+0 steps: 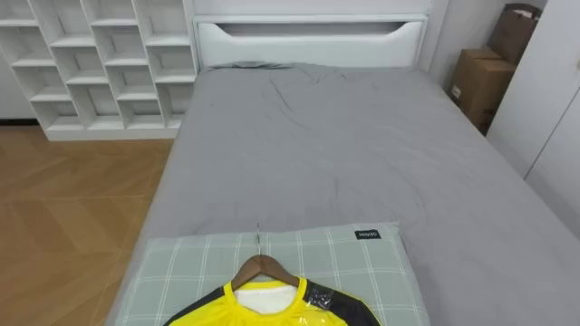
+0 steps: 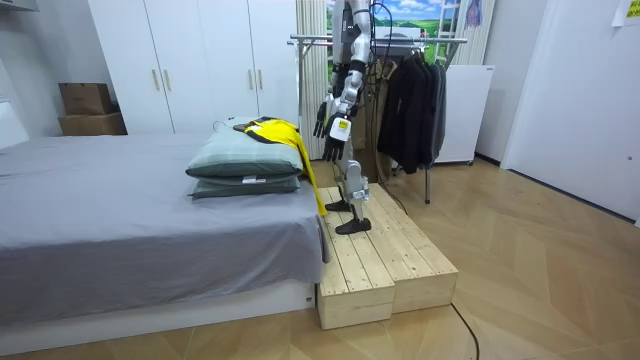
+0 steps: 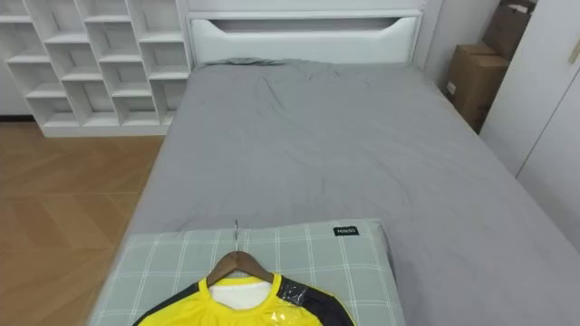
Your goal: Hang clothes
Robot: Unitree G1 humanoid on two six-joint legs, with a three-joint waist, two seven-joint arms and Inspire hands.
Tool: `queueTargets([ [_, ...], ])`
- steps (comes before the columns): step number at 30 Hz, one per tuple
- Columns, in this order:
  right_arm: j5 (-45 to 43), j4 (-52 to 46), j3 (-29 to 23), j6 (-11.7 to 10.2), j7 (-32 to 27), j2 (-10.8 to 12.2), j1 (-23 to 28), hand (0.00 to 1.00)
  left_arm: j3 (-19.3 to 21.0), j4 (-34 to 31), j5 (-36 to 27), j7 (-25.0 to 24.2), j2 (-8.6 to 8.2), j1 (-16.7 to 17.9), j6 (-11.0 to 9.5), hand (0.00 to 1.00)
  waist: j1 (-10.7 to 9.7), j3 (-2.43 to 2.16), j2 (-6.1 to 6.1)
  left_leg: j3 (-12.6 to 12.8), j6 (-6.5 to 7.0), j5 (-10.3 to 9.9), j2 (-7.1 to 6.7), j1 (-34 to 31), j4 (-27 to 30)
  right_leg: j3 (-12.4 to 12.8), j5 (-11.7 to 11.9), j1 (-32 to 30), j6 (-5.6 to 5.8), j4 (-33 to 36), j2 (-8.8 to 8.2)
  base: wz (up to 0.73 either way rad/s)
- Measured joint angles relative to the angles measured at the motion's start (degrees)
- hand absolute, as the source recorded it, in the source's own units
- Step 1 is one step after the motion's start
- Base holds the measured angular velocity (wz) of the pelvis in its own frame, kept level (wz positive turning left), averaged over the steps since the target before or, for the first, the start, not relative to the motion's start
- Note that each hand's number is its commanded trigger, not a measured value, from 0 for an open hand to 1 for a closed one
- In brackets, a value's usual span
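Yellow shirt point(image 1: 269, 310) with dark sleeves, mounted on a wooden hanger point(image 1: 263, 269). It lies flat on a pale green checked pillow point(image 1: 362, 263) at the near end of the bed point(image 1: 344, 154). The hanger's metal hook point(image 1: 259, 237) points up the bed toward the white headboard point(image 1: 308, 41). In the room view the shirt's lower part spills over the pillow's edge and hangs down the end of the bed. The checked pillow rests on a second, darker pillow point(image 2: 245, 186).

The robot stands upright on a wooden platform point(image 2: 390, 260) set against that end of the bed, facing the shirt. Its left hand point(image 2: 335, 125) hangs at its side, just beside the draped shirt but apart from it, with fingers loose and uncurled, holding nothing.

Behind the robot stands a clothes rack point(image 2: 400, 40) bearing dark garments point(image 2: 410, 100). White wardrobe doors point(image 2: 200, 60) line the far wall. A white shelf unit point(image 1: 100, 63) stands to the left of the headboard and cardboard boxes point(image 1: 480, 81) to its right.
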Motion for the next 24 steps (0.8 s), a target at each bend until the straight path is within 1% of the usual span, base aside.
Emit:
queueTargets([
  [2,0.1,0.0,0.0,0.0,0.0,0.0,0.0,0.00,0.0,0.0,0.0,0.3,0.01,0.0,0.0,0.00,0.0,-0.07,0.10,-0.1,0.00,0.0,-0.01,0.0,0.0,0.0,0.0,0.0,0.00,-0.1,-0.01,0.00],
  [11,0.4,0.1,0.4,0.0,0.0,0.0,-0.2,0.00,0.2,0.0,0.6,1.5,0.10,0.0,0.0,0.00,0.0,0.13,-0.17,0.0,0.00,0.0,-0.07,-0.2,0.1,0.0,-0.1,-0.2,0.11,-0.2,-0.05,0.00],
  [21,1.3,1.0,0.4,0.0,0.0,0.0,-0.3,0.00,0.2,0.0,0.5,2.9,0.10,0.8,0.2,0.00,0.0,0.22,-0.20,-0.2,0.00,0.0,-0.05,0.6,0.0,0.0,-0.1,0.3,0.11,-0.7,-0.08,0.00],
  [24,0.0,1.8,-0.7,0.1,0.1,0.1,-0.5,0.00,0.3,0.0,0.6,3.5,0.09,1.2,0.3,0.00,-0.1,0.25,-0.20,-0.2,0.00,0.0,-0.05,0.8,0.0,0.0,-0.1,0.7,0.10,-0.8,-0.03,0.00],
])
